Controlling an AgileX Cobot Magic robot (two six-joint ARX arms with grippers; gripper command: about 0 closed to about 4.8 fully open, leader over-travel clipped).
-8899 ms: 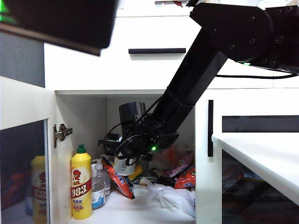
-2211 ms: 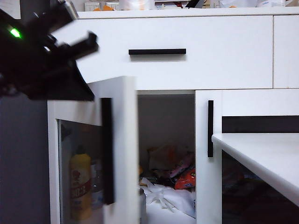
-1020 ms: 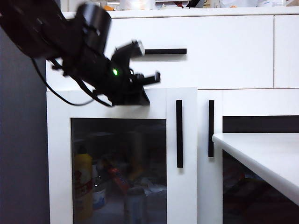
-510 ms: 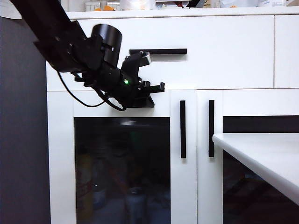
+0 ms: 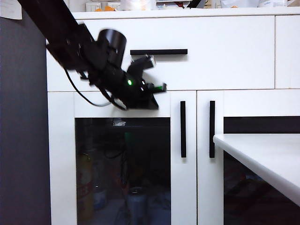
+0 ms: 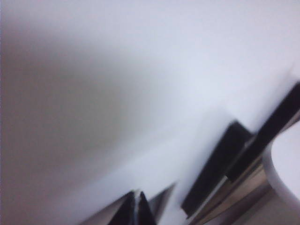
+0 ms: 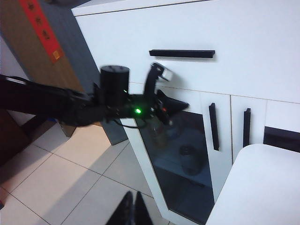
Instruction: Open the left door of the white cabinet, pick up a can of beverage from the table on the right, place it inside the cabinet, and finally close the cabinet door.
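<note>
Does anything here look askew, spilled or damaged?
Nothing stands out. The left door sits shut and flush, the can stands upright behind its glass, and the left gripper is shut at the door's top.

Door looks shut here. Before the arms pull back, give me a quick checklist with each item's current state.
1. Left door flush with the right door: ok, both handles stand side by side.
2. Can inside the white cabinet: ok, dimly visible behind the glass.
3. Left gripper empty: ok, shut, holding nothing, at the door's top frame.
4. Left gripper clear of the door: cannot tell, blurred.
5. Right gripper empty: ok, shut, away from the cabinet.
6. Table free of cans: ok for the part in view.
</note>
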